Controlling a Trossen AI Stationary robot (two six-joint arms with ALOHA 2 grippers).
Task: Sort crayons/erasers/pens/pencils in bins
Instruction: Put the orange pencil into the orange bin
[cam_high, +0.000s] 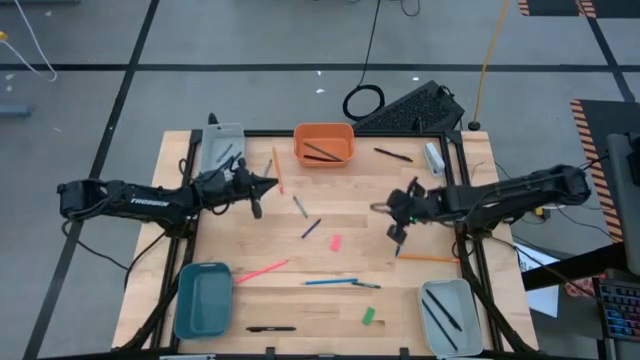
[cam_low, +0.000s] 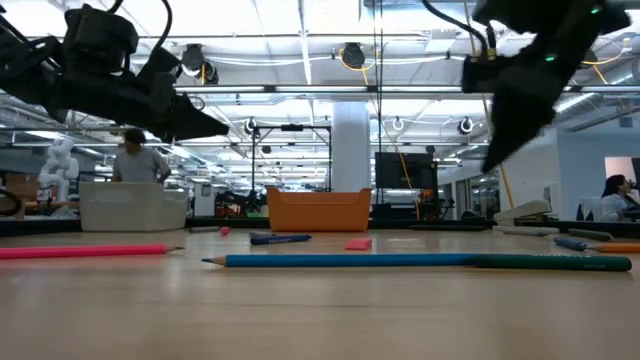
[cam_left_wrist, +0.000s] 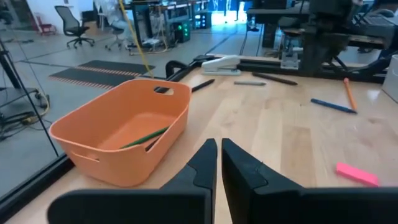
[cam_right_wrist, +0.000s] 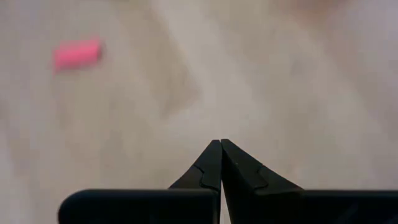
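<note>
1. At the far left, the left claw (cam_high: 268, 184) hangs above the worktop (cam_high: 240, 245), fingers pinched together on nothing, pointing toward the orange bin (cam_high: 324, 144).
2. The teal bin (cam_high: 204, 298) sits empty at the near left corner. A pink pencil (cam_high: 262, 270) lies just beside it: light, stiff and round, likely to roll, so best pinched across its middle.
3. In the centre lie a blue pencil (cam_high: 331, 282), a pink eraser (cam_high: 336, 242) and a green eraser (cam_high: 368, 316). The erasers look small, flat and grippy; take them across the short sides.
4. Further right, the right claw (cam_high: 397, 234) points down at bare wood, closed and empty, near an orange pencil (cam_high: 428, 258).
5. At the near right corner, a grey bin (cam_high: 449, 312) holds dark pens.
</note>
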